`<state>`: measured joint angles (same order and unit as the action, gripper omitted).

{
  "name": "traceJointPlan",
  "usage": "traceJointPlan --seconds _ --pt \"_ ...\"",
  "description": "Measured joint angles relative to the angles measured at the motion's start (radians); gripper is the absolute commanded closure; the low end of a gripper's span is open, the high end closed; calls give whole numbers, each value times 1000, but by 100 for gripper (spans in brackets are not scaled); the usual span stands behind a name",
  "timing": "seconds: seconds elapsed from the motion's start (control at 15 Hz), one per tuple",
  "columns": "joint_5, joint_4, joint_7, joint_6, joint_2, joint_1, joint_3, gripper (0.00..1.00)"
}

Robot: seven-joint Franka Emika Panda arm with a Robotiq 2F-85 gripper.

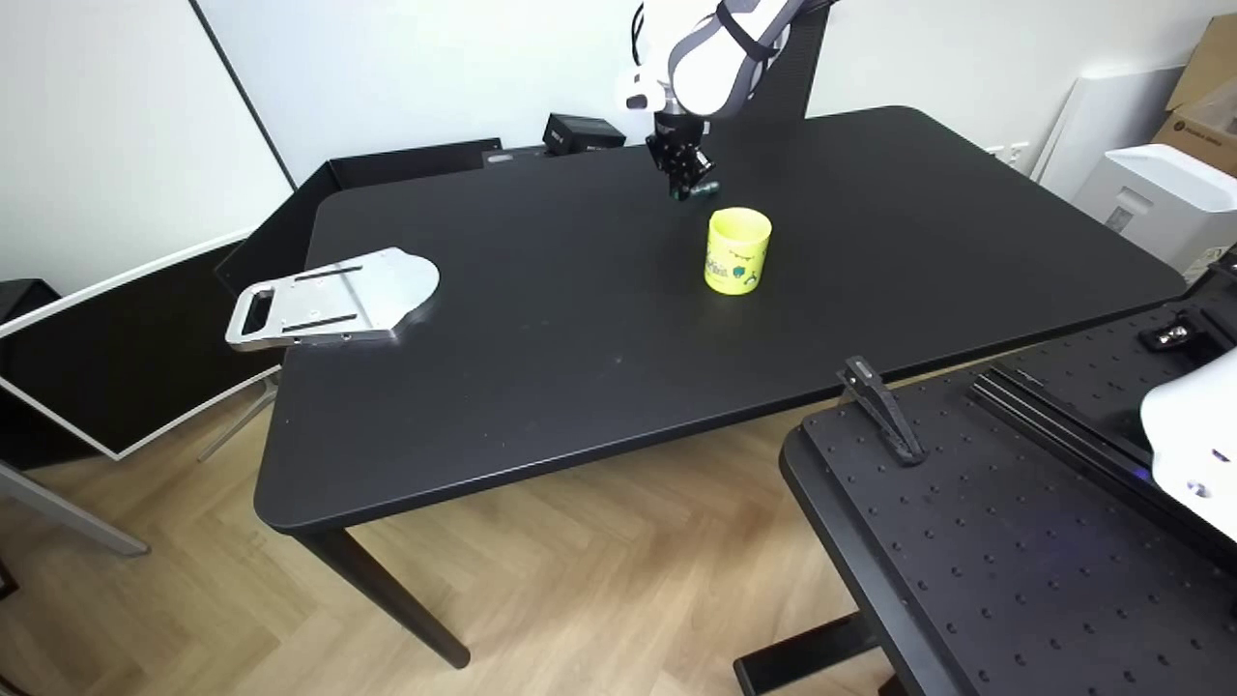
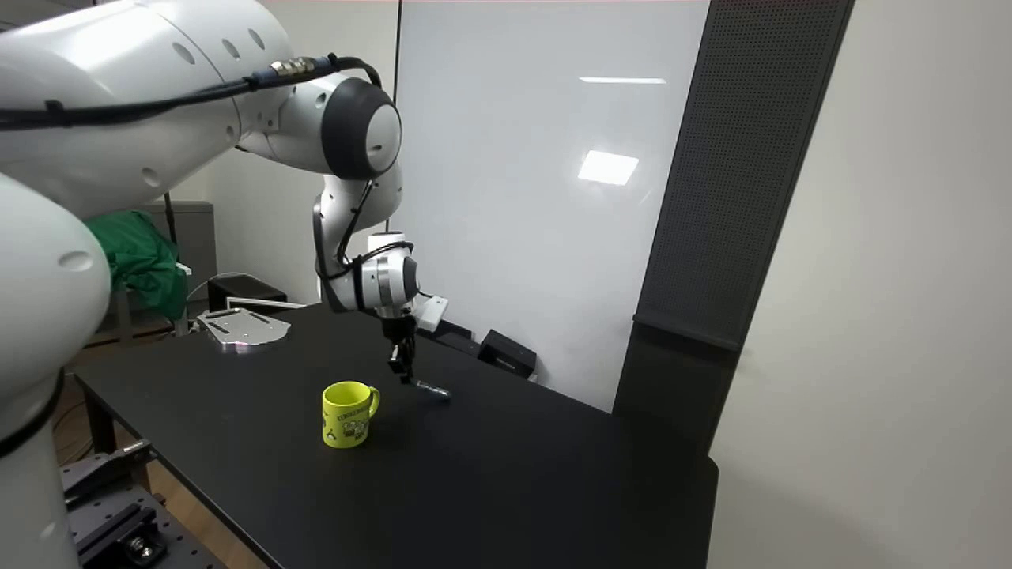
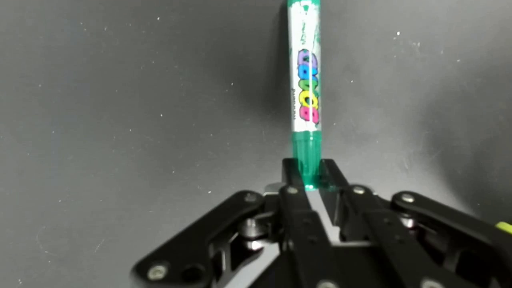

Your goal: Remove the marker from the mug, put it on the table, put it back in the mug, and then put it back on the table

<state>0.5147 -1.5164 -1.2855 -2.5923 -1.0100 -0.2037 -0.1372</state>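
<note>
Far left of the gripper in an exterior view, a dark panel (image 1: 126, 353) with a white edge stands beside the table (image 1: 503, 387). On that same side but nearer the gripper, a silver plate (image 1: 338, 295) with two long slots lies at the table's edge and reaches past it. Next, a black box (image 1: 583, 133) sits left of and behind the gripper, beyond the far edge of the table. The gripper (image 3: 309, 171) points down at the table, its two fingers pinched on one green end of the marker (image 3: 305, 80). From the fingertips the marker extends rightward in both exterior views, outside the mug (image 1: 737, 253); whether its body touches the table below cannot be told. In the wrist view it runs straight out ahead of the fingers, white with multicoloured lettering. The mug, yellow-green and upright, stands on the table near the gripper, on the camera's side of it in both exterior views, with small printed figures on its wall. Farther right of the gripper, well apart from it, come a black clamp (image 1: 881, 411), the black perforated board (image 1: 1015, 541) whose corner it sits on, then a white bin (image 1: 1160, 208) and a cardboard box (image 1: 1203, 126) behind it.
</note>
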Motion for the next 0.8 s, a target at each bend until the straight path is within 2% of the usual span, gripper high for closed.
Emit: traceJointPlan --seconds 0.13,0.6,0.8 --pt "-22 12 -8 2 -10 0 0 51" --pt "-65 37 -14 15 -22 0 0 4" --pt "-65 57 -14 15 -18 -1 -1 0"
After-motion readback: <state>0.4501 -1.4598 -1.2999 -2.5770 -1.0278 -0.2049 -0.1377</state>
